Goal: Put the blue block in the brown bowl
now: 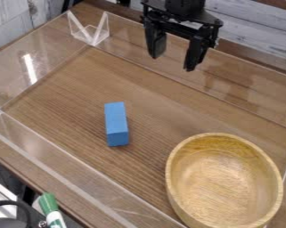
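The blue block [117,123] lies flat on the wooden tabletop, left of centre, its long side running front to back. The brown bowl [224,178] of light wood sits at the front right with nothing in it. My black gripper [173,52] hangs at the back of the table, pointing down, well above and behind the block. Its two fingers stand apart and hold nothing.
Clear acrylic walls [38,53] fence the wooden table [169,98] on the left, front and back. A folded clear plastic piece [88,27] stands at the back left. A green-capped marker [46,212] lies outside the front wall.
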Controlling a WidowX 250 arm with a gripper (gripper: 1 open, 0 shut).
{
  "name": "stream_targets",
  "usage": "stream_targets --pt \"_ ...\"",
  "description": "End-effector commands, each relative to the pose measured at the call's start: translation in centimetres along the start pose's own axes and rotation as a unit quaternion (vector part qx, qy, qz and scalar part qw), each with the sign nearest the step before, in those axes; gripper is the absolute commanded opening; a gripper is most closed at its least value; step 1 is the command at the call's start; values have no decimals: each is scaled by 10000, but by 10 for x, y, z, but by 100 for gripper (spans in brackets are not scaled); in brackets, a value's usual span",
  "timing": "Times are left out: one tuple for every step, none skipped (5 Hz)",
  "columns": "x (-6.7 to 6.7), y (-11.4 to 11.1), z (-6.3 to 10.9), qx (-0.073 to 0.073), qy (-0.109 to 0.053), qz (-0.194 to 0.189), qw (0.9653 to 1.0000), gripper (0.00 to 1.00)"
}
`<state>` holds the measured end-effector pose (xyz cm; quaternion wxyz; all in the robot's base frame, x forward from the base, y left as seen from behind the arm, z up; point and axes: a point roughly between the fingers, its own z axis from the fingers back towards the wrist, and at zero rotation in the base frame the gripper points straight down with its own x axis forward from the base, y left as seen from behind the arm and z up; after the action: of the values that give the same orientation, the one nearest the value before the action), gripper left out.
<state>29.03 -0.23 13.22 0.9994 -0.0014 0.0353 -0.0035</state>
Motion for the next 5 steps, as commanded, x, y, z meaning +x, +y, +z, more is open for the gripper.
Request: stream_targets --pt "-3 1 -9 -15 113 101 9999 100" --pt "-20 13 -14 -62 7 645 9979 100" --pt "-36 31 -13 -99 -153 1204 9926 100" --pt "-49 50 -15 -150 -276 1569 9871 100" --pt "-59 58 -20 -191 -337 1694 9848 100"
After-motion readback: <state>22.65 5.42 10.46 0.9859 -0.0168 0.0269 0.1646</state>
